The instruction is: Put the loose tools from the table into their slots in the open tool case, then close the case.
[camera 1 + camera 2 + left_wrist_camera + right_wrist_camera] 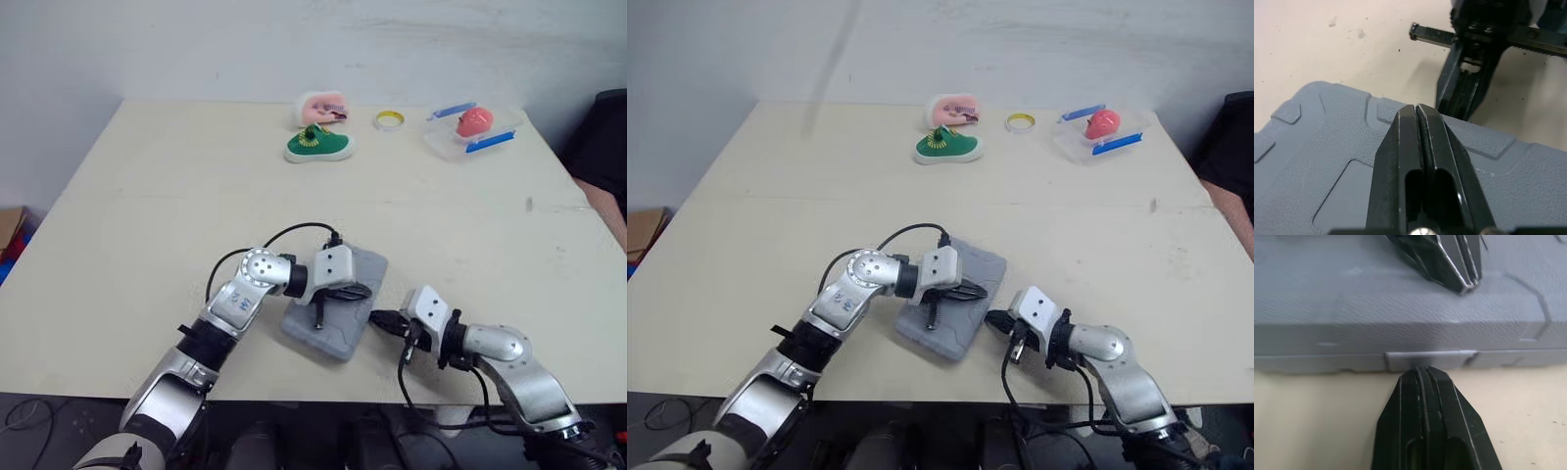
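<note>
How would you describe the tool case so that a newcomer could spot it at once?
Look at the cream table's near edge, between the two arms. The tool case lies flat and closed there, the left gripper over its lid and the right gripper at its side. It alone is a grey, textured slab; the green shoe and clear box sit far back.

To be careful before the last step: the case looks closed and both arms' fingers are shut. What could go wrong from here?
1. The shut right fingers point at the latch on the side of the tool case; a push may slide the case instead of snapping it, unless the shut left fingers above the lid hold it down.
2. The case lies near the front edge of the table; a skewed push could turn it over that edge.
</note>
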{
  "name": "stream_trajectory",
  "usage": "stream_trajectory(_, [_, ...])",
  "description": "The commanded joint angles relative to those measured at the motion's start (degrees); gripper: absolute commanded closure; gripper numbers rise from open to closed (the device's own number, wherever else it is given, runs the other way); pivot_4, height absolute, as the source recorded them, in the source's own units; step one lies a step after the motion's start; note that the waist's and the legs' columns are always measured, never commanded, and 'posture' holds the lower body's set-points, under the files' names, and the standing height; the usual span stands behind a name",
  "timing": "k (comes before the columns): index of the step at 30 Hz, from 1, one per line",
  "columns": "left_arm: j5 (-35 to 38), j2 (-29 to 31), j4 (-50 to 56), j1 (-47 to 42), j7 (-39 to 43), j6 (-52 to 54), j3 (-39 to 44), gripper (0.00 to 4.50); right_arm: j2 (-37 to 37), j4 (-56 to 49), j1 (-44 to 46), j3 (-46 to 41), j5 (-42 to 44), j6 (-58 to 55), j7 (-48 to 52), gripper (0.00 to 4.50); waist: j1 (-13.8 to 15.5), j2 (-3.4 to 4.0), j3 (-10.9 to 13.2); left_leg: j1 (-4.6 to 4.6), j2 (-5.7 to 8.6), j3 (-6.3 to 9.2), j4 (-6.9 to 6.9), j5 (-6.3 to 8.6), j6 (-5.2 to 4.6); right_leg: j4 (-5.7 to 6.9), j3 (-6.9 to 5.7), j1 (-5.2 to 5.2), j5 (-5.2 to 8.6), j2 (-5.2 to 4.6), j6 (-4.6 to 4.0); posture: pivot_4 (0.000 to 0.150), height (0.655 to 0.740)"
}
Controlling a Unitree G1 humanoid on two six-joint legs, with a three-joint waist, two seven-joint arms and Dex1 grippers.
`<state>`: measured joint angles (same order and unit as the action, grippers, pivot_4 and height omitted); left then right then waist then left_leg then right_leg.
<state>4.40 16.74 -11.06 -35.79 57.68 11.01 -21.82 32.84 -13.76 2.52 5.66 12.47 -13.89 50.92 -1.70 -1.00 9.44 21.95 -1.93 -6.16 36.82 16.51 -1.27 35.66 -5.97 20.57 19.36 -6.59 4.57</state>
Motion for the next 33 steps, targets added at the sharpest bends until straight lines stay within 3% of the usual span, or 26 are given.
stream_trajectory(1, [1.86,0.62,-1.71,4.48,0.66,-3.08,2.15,4.5,2.58,-4.34,-0.52,-3.67,3.03,2.56,2.4,4.48,0.11,0.22,0.13,0.01,0.0,0.0,0.0,0.0,0.0,0.0,-0.01,0.02,0.0,0.0,0.0,0.15,0.74])
stream_trajectory(5, [4.42,1.61,0.55,4.73,1.77,-7.87,5.61,4.5,5.69,-4.1,-3.87,-7.16,4.12,6.71,5.14,4.48,0.96,0.49,0.42,0.14,0.03,0.03,0.02,-0.03,-0.02,-0.01,-0.08,0.09,0.0,0.0,0.0,0.15,0.74])
stream_trajectory(8, [9.39,4.74,3.99,4.48,3.89,-10.85,11.72,4.5,9.64,-4.38,-9.74,-14.42,7.25,12.08,9.88,4.48,1.86,0.6,0.8,0.36,0.09,0.01,0.03,-0.19,-0.29,-0.05,-0.11,0.25,0.0,0.0,0.02,0.15,0.74])
stream_trajectory(11, [12.01,8.95,5.04,5.67,3.99,-10.31,16.84,4.5,12.03,-3.85,-11.54,-20.38,11.75,9.02,10.39,4.48,1.82,0.5,1.03,0.61,0.1,-0.03,0.03,-0.22,-0.3,-0.02,-0.11,0.5,-0.01,0.02,0.04,0.15,0.74])
stream_trajectory(15, [14.29,15.8,4.91,9.22,3.33,-6.79,24.0,3.4,14.38,-1.95,-12.72,-26.79,13.06,11.43,12.35,3.18,1.7,0.46,1.21,0.66,0.12,-0.03,0.09,-0.22,-0.32,-0.03,-0.12,0.5,-0.04,0.02,0.09,0.15,0.74])
stream_trajectory(17, [14.53,18.14,4.77,10.97,1.75,-5.59,26.78,2.41,15.17,-0.67,-13.33,-28.88,12.12,13.73,13.14,2.07,1.76,0.44,1.47,0.65,0.12,-0.03,0.08,-0.21,-0.34,-0.03,-0.14,0.5,-0.04,0.02,0.09,0.15,0.74])
stream_trajectory(22, [13.64,24.79,4.19,17.42,-1.26,-3.77,33.63,0.43,16.85,4.2,-11.88,-34.54,11.49,18.89,13.44,0.0,1.81,0.46,1.87,0.69,0.14,-0.03,0.07,-0.21,-0.34,-0.04,-0.09,0.55,-0.06,-0.01,0.12,0.15,0.74])
stream_trajectory(23, [12.98,25.29,3.71,18.42,-2.88,-5.63,35.37,0.03,17.46,4.89,-11.14,-35.32,11.97,18.93,13.56,0.0,1.79,0.43,1.9,0.72,0.15,-0.04,0.07,-0.21,-0.34,-0.04,-0.08,0.6,-0.06,-0.02,0.12,0.15,0.74])
stream_trajectory(28, [9.12,27.71,4.93,22.85,-8.76,-7.59,37.94,0.01,19.85,5.94,-8.99,-35.78,12.98,18.35,15.12,0.0,1.76,0.46,2.0,0.96,0.13,-0.03,0.06,-0.27,-0.28,0.03,-0.08,0.91,-0.06,-0.02,0.13,0.15,0.74])
stream_trajectory(33, [11.41,27.19,6.24,24.54,-8.15,-7.69,38.65,0.01,20.17,4.82,-6.53,-32.94,12.54,16.48,14.98,0.0,1.84,0.47,2.03,1.09,0.14,-0.04,0.12,-0.39,-0.07,0.02,-0.11,0.96,-0.08,-0.03,0.15,0.15,0.74])
